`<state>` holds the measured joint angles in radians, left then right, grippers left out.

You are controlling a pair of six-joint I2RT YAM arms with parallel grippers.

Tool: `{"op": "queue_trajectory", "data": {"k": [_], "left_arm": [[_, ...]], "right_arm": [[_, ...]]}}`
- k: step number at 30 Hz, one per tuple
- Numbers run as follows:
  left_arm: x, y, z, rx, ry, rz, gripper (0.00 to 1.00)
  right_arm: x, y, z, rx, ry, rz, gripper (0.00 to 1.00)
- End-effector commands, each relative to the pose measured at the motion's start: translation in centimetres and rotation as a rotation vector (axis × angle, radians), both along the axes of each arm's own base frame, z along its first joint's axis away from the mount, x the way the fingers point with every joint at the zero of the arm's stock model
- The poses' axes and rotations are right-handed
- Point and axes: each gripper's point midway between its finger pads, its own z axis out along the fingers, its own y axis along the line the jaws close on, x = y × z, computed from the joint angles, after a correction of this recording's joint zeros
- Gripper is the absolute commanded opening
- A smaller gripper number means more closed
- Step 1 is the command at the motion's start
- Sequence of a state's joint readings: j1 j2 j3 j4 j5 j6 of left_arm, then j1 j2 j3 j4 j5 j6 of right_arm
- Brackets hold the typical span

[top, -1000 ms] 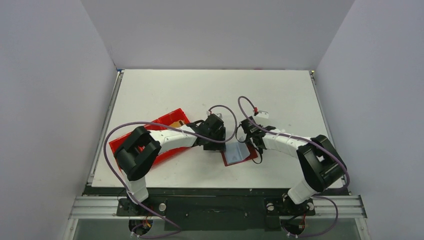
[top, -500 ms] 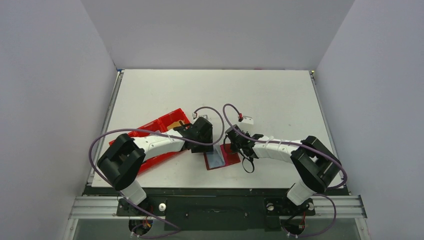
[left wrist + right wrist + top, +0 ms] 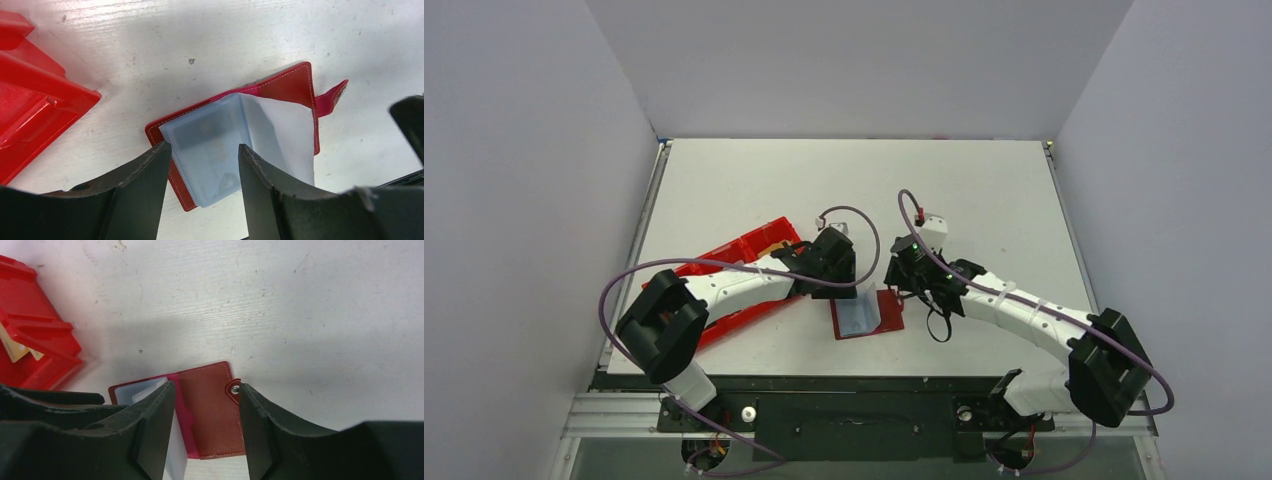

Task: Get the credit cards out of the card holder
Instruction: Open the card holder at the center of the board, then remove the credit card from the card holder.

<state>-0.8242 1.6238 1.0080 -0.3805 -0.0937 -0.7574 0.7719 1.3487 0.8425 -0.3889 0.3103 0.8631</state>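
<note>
The card holder (image 3: 867,313) lies open on the table, dark red cover down, pale blue-grey sleeves (image 3: 210,145) up, one sleeve standing upright. A credit card shows only dimly through the top sleeve. My left gripper (image 3: 204,160) is open just above the sleeve stack, its fingers straddling it. My right gripper (image 3: 206,387) is open over the bare red flap (image 3: 215,415), one fingertip beside the strap tab (image 3: 232,387). Tan-gold credit cards (image 3: 12,347) rest in the red tray.
A bright red compartment tray (image 3: 724,268) sits left of the holder, under my left arm, and its corner (image 3: 30,100) shows in the left wrist view. White table (image 3: 854,190) stretches behind both grippers. Grey walls close in three sides.
My right gripper has opened and drawn back from the holder, its arm swinging out to the right. The holder slid left and nearer. My left gripper stays at the same opening over the sleeves.
</note>
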Motion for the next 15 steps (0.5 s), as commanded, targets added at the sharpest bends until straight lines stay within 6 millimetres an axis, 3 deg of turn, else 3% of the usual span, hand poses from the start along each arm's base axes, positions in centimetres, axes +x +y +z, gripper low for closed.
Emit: {"op": "queue_trajectory", "data": {"k": [1,6,11,15], "left_arm": [[0.4,-0.9,1.8,-0.022,-0.032,-0.026,0.50],[1.0,0.4,3.9,-0.016,-0.072,0.023,0.54],[2.6,5.8,6.4,-0.008,-0.118,0.157,0.56],[3.6,10.4,8.0,-0.003,-0.146,0.243,0.59]], "right_arm": [[0.4,-0.7,3.8,0.023,-0.079,-0.009,0.47],[-1.0,1.7,6.3,0.046,-0.129,0.091,0.48],[-3.7,6.4,6.8,0.080,-0.135,0.239,0.48],[-4.9,9.9,5.3,0.042,-0.103,0.339,0.49]]}}
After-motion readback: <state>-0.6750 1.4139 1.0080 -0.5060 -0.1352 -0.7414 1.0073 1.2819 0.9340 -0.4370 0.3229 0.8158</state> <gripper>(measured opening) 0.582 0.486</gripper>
